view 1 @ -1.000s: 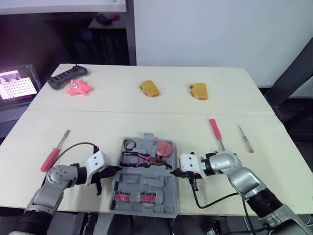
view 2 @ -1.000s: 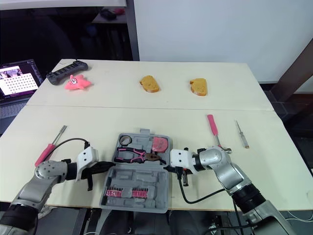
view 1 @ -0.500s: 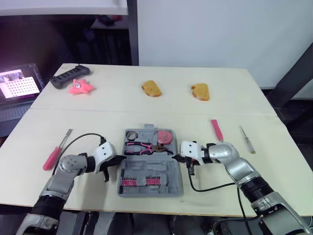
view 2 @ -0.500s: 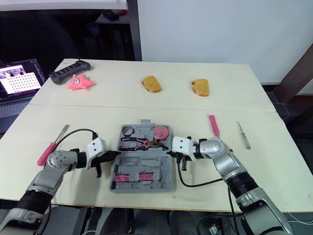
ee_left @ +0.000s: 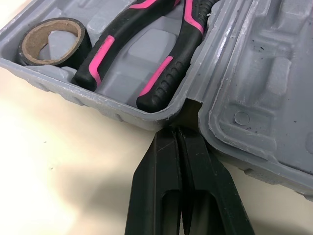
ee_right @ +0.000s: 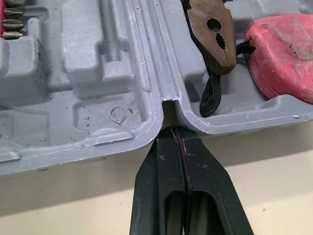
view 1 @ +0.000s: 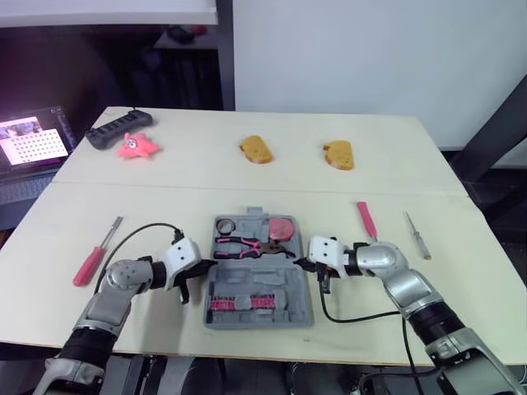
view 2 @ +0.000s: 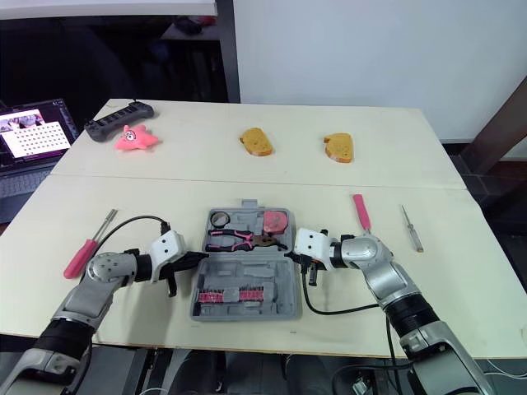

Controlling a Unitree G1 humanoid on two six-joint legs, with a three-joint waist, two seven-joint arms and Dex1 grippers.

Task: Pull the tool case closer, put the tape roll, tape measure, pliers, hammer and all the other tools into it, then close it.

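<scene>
The grey tool case (view 1: 257, 284) lies open near the table's front edge. Its far half holds a tape roll (view 1: 222, 225), pink-handled pliers (view 1: 247, 244) and a pink tape measure (view 1: 282, 228); its near half carries a row of bits (view 1: 240, 304). My left gripper (view 1: 207, 267) is shut, its tips pressed into the hinge notch on the case's left side (ee_left: 177, 134). On the right side, my right gripper (view 1: 303, 264) is shut in the opposite hinge notch (ee_right: 178, 134). A red-handled screwdriver (view 1: 89, 262) lies to the left. A pink-handled tool (view 1: 365, 219) and a small screwdriver (view 1: 417, 238) lie to the right.
Two bread-like pieces (view 1: 256, 149) (view 1: 338, 154), a pink star toy (view 1: 136, 146) and a black controller (view 1: 111, 132) sit at the back of the table. A lit laptop screen (view 1: 29, 140) stands off the table's left side.
The case has slid away from the table's front edge and slightly right, with both shut grippers moving along at its hinge.
</scene>
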